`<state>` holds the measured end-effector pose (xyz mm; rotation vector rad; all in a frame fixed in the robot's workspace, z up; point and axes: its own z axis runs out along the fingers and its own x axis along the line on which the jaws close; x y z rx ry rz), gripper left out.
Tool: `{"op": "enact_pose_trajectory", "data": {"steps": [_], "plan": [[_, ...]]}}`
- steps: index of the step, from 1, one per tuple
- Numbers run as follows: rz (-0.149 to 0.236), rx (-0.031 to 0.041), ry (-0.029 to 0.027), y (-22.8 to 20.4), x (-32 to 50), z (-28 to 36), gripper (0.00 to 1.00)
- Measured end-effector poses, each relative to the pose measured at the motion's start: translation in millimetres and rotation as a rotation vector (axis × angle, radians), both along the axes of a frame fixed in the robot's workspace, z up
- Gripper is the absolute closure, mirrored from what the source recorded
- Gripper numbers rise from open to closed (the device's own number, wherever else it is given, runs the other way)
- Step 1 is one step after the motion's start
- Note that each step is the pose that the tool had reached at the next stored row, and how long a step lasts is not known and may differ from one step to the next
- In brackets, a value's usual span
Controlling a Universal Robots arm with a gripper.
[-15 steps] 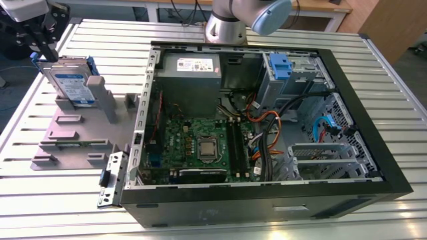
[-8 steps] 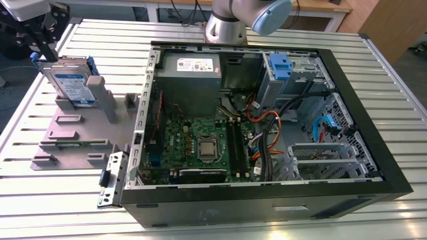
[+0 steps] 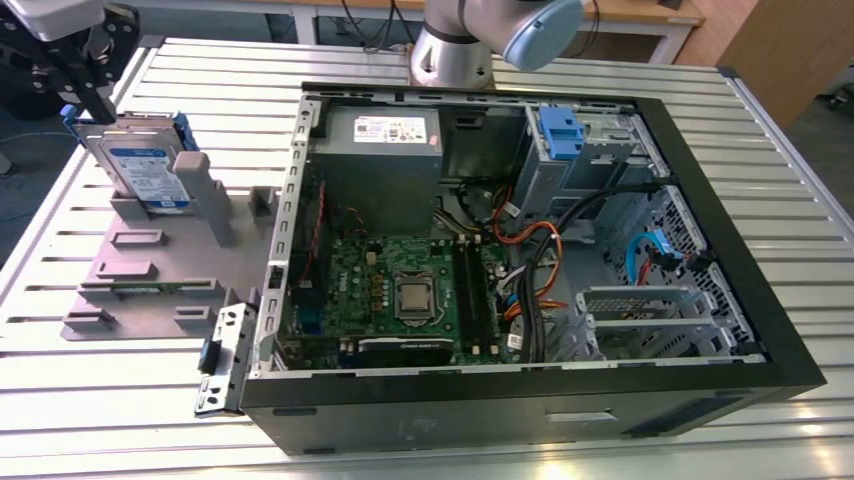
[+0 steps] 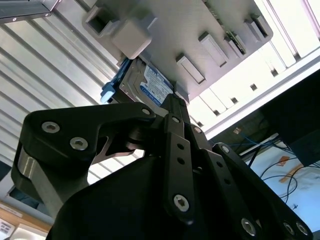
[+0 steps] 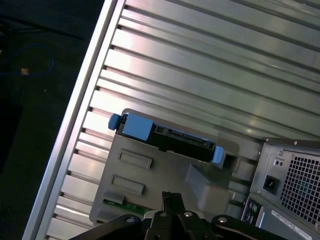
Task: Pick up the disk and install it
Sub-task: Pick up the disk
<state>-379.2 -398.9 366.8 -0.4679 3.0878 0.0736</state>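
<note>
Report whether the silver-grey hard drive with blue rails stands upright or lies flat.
Upright: the hard drive stands on edge in the grey plastic stand.

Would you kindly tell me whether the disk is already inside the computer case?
No, in the exterior view the disk stands upright on the grey stand, outside the computer case.

The work stands on a table of long aluminium slats [image 3: 147, 420], and the slats shine with pale bands of reflected light. Beyond its far edge in the exterior view are a wooden desk [image 3: 641, 12] and a brown wooden panel [image 3: 781, 50]. In the first wrist view, a dark floor [image 5: 30, 150] with a thin blue cable [image 5: 49, 54] lies beside the table.
</note>
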Motion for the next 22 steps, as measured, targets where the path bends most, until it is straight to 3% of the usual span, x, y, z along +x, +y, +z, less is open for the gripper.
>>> {"op": "enact_pose_trajectory", "data": {"steps": [22], "plan": [[0.080, 0.0000, -0.0001, 0.0, 0.0, 0.0, 0.89]]}}
